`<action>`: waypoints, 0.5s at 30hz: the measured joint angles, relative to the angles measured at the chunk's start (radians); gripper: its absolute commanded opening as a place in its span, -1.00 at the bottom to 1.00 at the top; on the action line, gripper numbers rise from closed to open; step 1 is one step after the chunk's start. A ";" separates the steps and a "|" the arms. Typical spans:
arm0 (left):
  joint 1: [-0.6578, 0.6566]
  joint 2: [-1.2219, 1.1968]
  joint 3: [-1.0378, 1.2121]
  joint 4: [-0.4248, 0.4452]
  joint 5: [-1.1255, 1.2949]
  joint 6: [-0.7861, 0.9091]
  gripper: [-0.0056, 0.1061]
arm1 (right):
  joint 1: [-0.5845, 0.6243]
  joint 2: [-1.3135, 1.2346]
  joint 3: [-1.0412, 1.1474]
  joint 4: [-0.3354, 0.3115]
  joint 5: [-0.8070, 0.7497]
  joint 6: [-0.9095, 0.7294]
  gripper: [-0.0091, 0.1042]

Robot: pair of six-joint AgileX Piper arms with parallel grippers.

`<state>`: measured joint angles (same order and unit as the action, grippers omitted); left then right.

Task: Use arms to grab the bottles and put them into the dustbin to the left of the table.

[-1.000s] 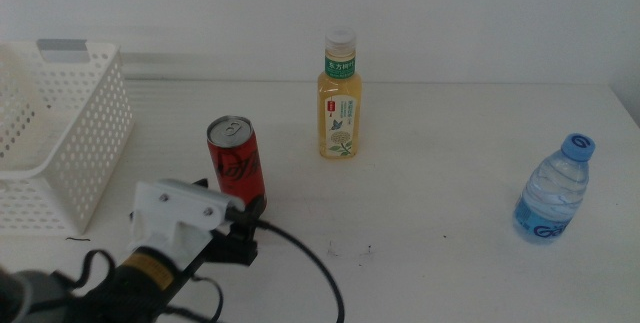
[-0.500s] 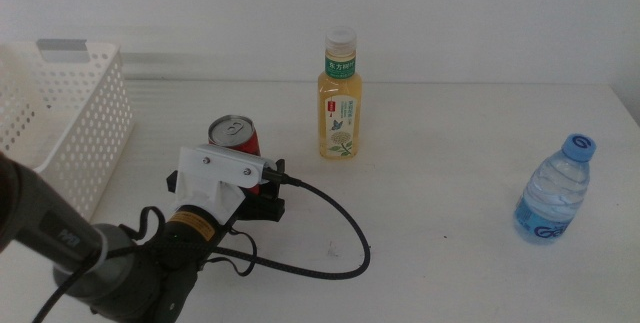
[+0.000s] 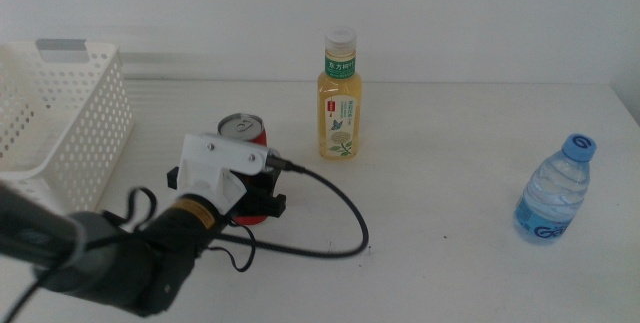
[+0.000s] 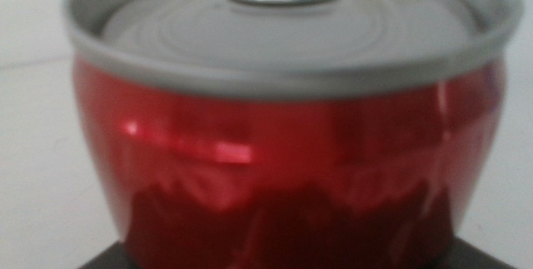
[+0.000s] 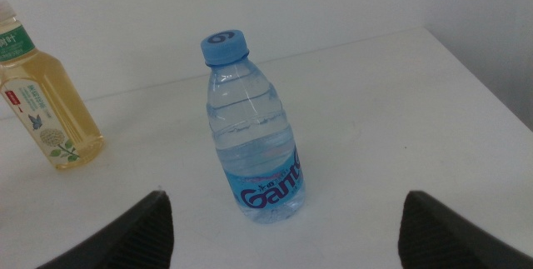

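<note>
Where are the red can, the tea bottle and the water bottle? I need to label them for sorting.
Red can (image 4: 283,161): left wrist view, on its red side.
Tea bottle (image 3: 340,113): middle view, on its yellow body.
Water bottle (image 5: 254,148): right wrist view, on its clear body.

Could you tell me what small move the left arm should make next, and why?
Probably lift the slim red soda can with the left gripper: the can fills the left wrist view and stands upright on the white table. The gripper's jaws are around it, though whether they already grip it cannot be told.

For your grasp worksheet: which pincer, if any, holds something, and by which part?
Whether anything is held on the left cannot be told: the left pincer is at the red can's lower body. The right pincer is open, holding nothing.
</note>
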<state>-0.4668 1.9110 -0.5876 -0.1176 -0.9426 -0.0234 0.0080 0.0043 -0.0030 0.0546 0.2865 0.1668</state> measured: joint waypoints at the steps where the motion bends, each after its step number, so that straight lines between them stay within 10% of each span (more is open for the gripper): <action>1: 0.000 -0.045 -0.002 -0.007 0.082 0.009 -0.83 | 0.000 0.000 0.000 0.000 0.000 0.000 0.58; 8: 0.042 -0.350 -0.153 -0.174 0.620 0.256 -0.93 | 0.000 0.000 0.000 0.000 0.000 0.000 0.58; 15: 0.362 -0.406 -0.546 -0.234 1.358 0.443 -0.93 | 0.000 0.000 0.000 0.000 0.000 0.000 0.58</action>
<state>-0.1053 1.5051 -1.1337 -0.3511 0.4158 0.4192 0.0080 0.0043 -0.0030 0.0546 0.2865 0.1668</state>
